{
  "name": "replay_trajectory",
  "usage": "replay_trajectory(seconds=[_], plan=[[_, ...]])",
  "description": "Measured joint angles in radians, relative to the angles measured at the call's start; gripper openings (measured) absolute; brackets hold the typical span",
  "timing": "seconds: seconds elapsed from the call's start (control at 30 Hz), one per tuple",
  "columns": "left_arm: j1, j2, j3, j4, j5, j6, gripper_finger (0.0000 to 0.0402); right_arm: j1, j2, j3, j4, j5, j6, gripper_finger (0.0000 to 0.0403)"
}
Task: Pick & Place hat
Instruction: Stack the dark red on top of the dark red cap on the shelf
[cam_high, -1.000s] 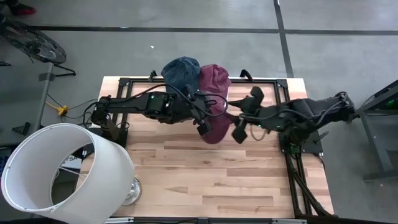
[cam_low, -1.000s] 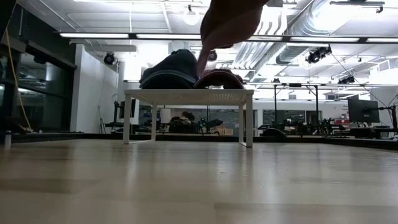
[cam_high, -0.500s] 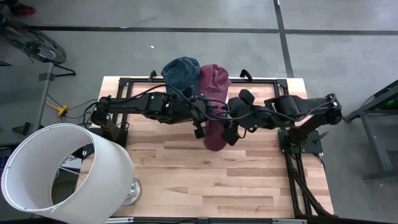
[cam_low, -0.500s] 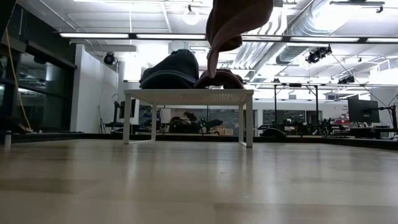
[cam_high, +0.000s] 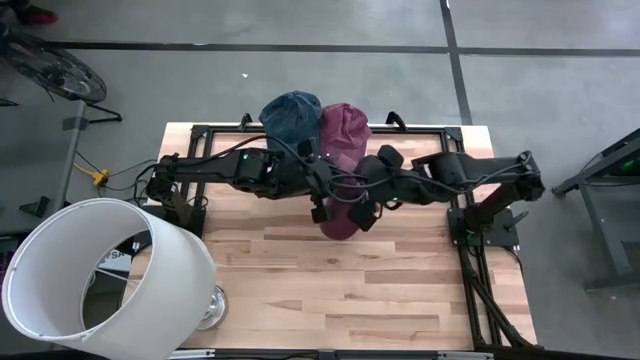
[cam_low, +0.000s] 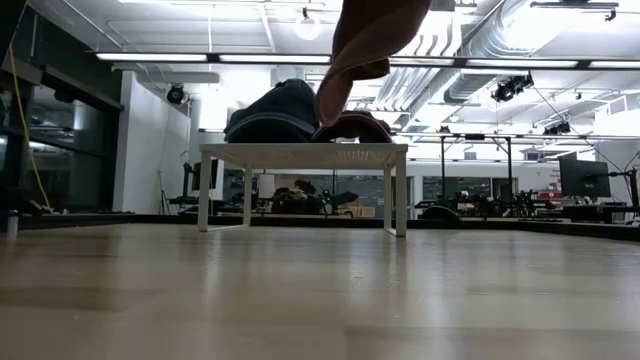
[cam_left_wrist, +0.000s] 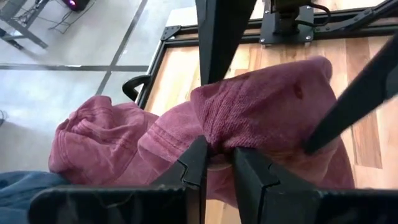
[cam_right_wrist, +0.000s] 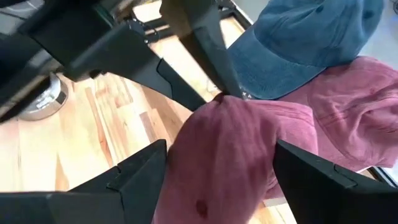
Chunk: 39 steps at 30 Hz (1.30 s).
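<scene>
Meanwhile, the right gripper (cam_high: 363, 213) had moved down a little beside the maroon hat (cam_high: 341, 210) over the past second — its fingers (cam_right_wrist: 140, 171) were spread wide either side of the hanging cloth, apparently not yet pressing it. The left gripper (cam_left_wrist: 215, 163) kept its hold through that time, its fingers (cam_left_wrist: 194, 163) pinched shut on a fold of the maroon hat, which it held lifted above the wooden surface (cam_high: 380, 290). Another maroon hat lay on the white rack (cam_low: 300, 152) at the far edge, where the blue hat (cam_high: 291, 115) lay just beside it, touching. In the low view the cloth hung in front of the rack, clear of it. Judging by this, a handover or two-arm grasp was being set up; the pick looked half done, with placing still ahead. A large white lampshade (cam_high: 95, 270) stood at the near left corner.
</scene>
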Motion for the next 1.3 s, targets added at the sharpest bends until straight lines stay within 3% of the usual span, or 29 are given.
replay_trajectory(seconds=[0.4,0.57,0.9,1.2,1.3], plan=[[0.000,0.000,0.000,0.000,0.050,0.019,0.0043,-0.065,0.033,0.000,0.007,-0.054,-0.001,0.0278],[0.000,0.000,0.000,0.002,0.064,0.019,0.0043,-0.084,0.033,0.000,0.007,-0.077,-0.034,0.0259],[0.001,0.000,0.000,0.021,0.063,0.018,0.0043,-0.108,0.033,0.000,0.008,-0.088,-0.074,0.0160],[0.001,0.000,0.000,0.021,0.062,0.015,0.0043,-0.108,0.034,-0.001,0.010,-0.131,-0.101,0.0018],[0.001,0.000,0.000,0.025,0.062,0.015,0.0043,-0.108,0.034,-0.001,0.011,-0.135,-0.106,0.0015]])
